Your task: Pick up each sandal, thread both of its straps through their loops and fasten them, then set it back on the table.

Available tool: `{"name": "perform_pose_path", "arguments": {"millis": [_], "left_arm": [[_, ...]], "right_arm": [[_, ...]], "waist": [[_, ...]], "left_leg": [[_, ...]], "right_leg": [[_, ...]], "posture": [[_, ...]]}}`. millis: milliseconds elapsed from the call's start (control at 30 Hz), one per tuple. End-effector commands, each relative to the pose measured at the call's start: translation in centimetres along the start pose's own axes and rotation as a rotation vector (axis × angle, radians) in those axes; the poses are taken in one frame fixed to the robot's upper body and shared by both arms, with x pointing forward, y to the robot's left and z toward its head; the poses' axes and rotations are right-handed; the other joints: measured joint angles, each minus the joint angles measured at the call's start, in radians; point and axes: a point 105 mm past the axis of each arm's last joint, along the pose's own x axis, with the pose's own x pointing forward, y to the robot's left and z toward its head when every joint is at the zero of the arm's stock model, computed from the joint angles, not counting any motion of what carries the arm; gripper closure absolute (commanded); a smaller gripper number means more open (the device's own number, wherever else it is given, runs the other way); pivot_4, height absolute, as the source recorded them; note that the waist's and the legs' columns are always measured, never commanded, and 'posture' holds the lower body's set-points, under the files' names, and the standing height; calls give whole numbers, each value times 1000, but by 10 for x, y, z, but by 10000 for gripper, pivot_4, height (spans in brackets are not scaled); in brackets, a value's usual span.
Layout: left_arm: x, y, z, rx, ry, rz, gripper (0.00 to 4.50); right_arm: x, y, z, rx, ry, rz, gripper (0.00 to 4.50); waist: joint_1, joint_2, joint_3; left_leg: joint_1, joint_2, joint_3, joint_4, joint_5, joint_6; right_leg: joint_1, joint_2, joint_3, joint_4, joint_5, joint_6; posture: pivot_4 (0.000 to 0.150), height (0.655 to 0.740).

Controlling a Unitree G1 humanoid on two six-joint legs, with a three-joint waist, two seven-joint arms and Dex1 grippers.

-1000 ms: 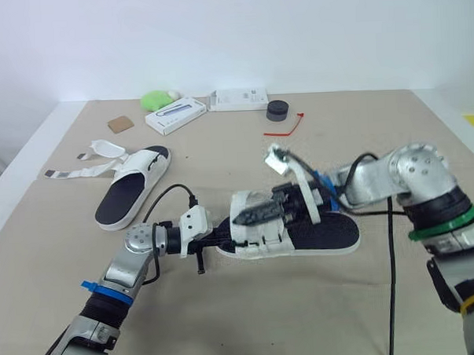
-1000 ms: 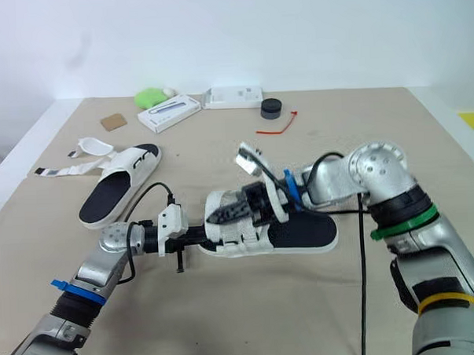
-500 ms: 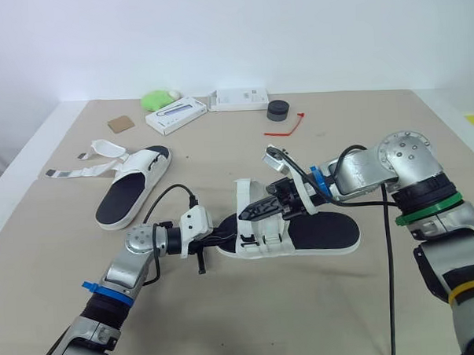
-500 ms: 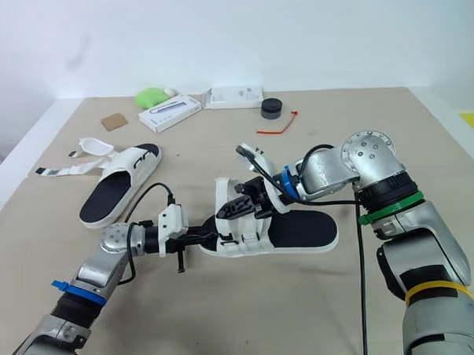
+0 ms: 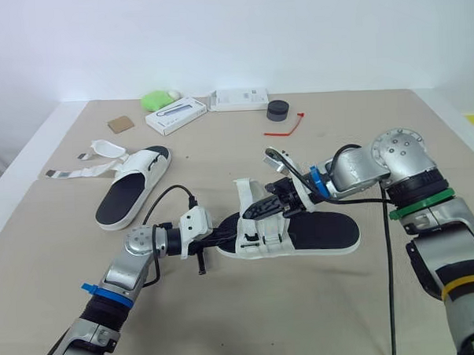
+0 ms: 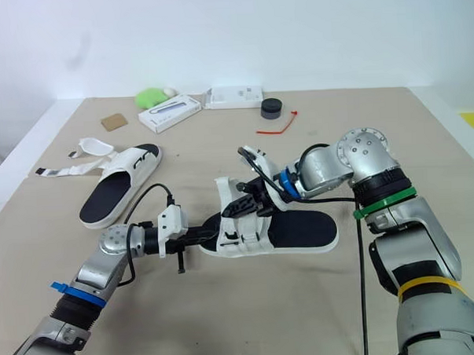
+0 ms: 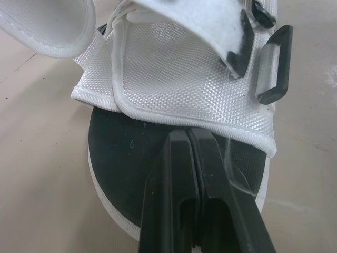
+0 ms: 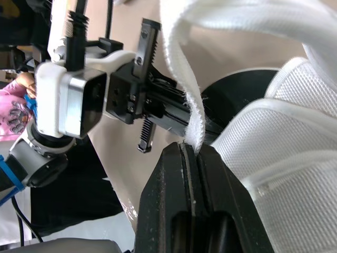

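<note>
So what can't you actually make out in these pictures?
1. Left wrist view: the left gripper lies shut on the sandal; whether it grips anything is hidden beneath it.
2. Right wrist view: the strap in the right gripper has its tip cut off by the edge.
3. Eye views: print on the box is too small.
</note>
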Motion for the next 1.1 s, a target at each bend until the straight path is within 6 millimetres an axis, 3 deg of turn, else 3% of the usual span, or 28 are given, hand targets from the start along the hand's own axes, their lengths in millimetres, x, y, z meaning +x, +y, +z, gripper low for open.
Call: {"name": "perform_pose_path", "arguments": {"millis": [33,200,533,833,967,1100], "left_arm": [[-10,-40,-79,-251,262,-62,45000],[-10,-39,-80,-254,263,-59,45000],[-9,-40,-80,-258,259,-55,45000],[-9,-40,-81,-262,259,-51,45000],[-9,-41,-81,-262,259,-50,45000],[-9,-41,-81,-264,258,-48,45000]], "right_arm": [[-3,5,-3,-17,-2,38,44591],[-2,6,-6,-10,5,57,44591],[-6,20,11,-8,-54,108,44591],[-4,27,14,-10,-60,139,44591],[0,25,5,-17,-32,136,44591],[6,11,-7,27,-8,106,44591]], "waist": [[0,0,0],[0,0,0],[0,0,0],[0,0,0],[0,0,0],[0,0,0]], "left_leg": [[0,0,0,0,0,0],[0,0,0,0,0,0],[0,0,0,0,0,0],[0,0,0,0,0,0],[0,0,0,0,0,0],[0,0,0,0,0,0]], "right_leg": [[0,0,0,0,0,0],[0,0,0,0,0,0],[0,0,0,0,0,0],[0,0,0,0,0,0],[0,0,0,0,0,0],[0,0,0,0,0,0]], "posture": [[1500,7400],[1500,7400],[1500,7400],[1500,7400],[1500,7400],[1500,7400]]}}
